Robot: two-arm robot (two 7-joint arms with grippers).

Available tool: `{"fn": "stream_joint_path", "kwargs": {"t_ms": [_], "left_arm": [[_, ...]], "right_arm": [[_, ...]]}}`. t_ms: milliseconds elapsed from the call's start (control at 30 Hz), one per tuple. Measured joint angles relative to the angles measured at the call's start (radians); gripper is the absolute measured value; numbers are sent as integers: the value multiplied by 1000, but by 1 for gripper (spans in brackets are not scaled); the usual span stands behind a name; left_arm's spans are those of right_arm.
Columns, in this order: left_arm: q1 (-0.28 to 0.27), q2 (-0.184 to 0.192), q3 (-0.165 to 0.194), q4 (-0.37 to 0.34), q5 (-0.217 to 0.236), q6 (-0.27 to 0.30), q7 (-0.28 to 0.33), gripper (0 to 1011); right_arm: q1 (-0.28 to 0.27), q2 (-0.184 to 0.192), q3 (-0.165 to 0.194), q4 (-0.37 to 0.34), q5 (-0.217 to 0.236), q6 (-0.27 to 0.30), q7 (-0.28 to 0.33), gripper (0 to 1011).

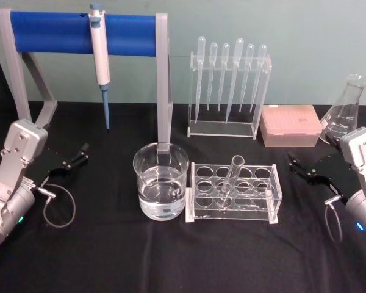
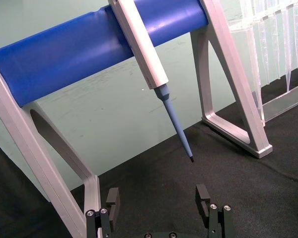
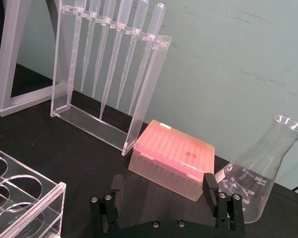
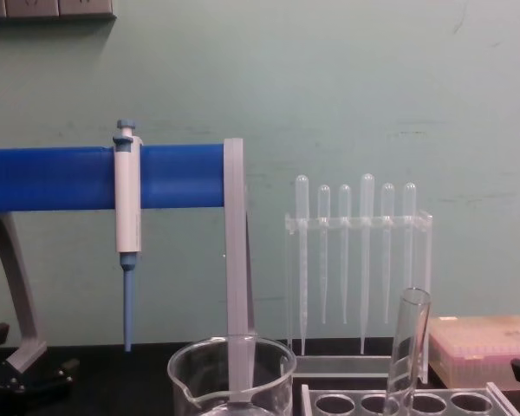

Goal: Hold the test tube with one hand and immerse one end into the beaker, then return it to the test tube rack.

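- left claw, near-left above the black worktop: fingers spread wide, nothing btwn them, aimed in toward the middle. Well apart from the glassware.
- right claw, near-right: fingers spread the same way, holding nothing. It sits right of the rack, not touching it.
- beaker, centre, a bit left: wide clear glass cyl., approx half full of clear liq. In the chest view the pouring spout is on the left of its rim.
- test tube rack, clear acrylic, 2 rows x 4 holes. Its left end is right up against the beaker; can't tell if they touch.
- test tube, in the rack, 2nd column from the beaker end; can't tell which row.
  - Long clear glass, rounded closed end down, open rim up.
  - Tilted, not upright: rim leans right & away.
  - Upper part stands well above the rack top. Much narrower than the beaker.
- pipettor stand, far left: grey frame w/ a blue bar. A white-and-blue pipettor hangs on it, tip down.
- pipette rack, behind the tube rack: clear, w/ six bulb-topped pipettes hanging upright.
- pink tip box, just right of the pipette rack.
- conical flask, far right, clear glass, upright.
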Motion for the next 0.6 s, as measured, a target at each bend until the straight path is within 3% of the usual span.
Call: {"fn": "stream_joint_path", "kwargs": {"t_ms": [600], "left_arm": [[0, 0, 0, 0, 0, 0, 0, 1000]], "right_arm": [[0, 0, 0, 0, 0, 0, 0, 1004]]}}
